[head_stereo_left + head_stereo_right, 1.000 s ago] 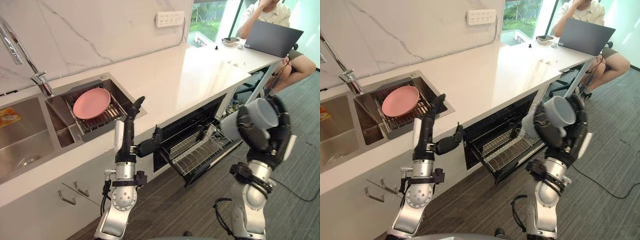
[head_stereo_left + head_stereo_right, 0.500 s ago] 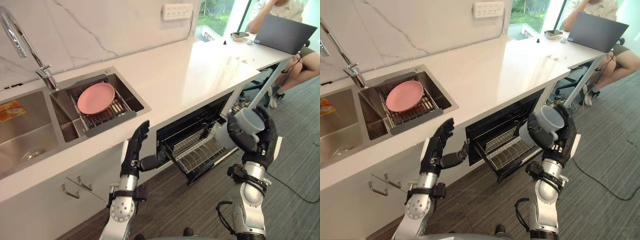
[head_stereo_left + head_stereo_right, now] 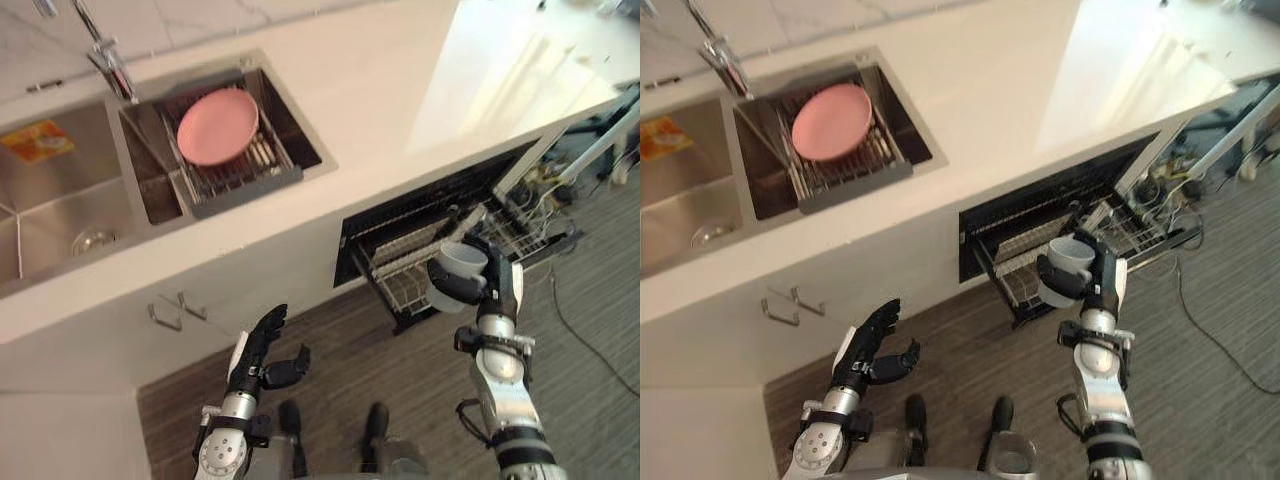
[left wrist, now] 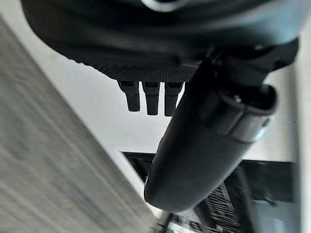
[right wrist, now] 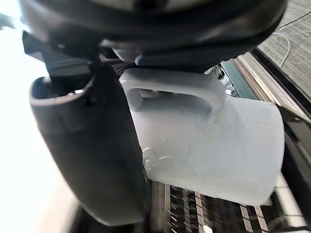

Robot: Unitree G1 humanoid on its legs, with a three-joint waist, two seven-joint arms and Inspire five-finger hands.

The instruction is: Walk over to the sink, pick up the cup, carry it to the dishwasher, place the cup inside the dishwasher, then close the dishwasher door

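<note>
Right hand: the right hand is recorded at 4 o'clock in the head view, its fingers and thumb curled round the pale grey ceramic cup.
Cup: it is held mouth up and slightly tilted; in the wrist view its handle is seen against the palm, with the thumb laid along the wall.
Cup position: it is seen over the near edge of the drawn-out wire rack, at 5 o'clock from the dark opening of the black under-counter dishwasher. Whether cup and rack touch cannot be told.
Left hand: the left hand is noted at 7 o'clock, low above the grey wood-grain floor. Its fingers are extended and loosely spread, and nothing is held or touched.
Sink: a round pink plate is found lying on a wire drainer in the stainless steel sink, at 11 o'clock, well apart from both hands.
</note>
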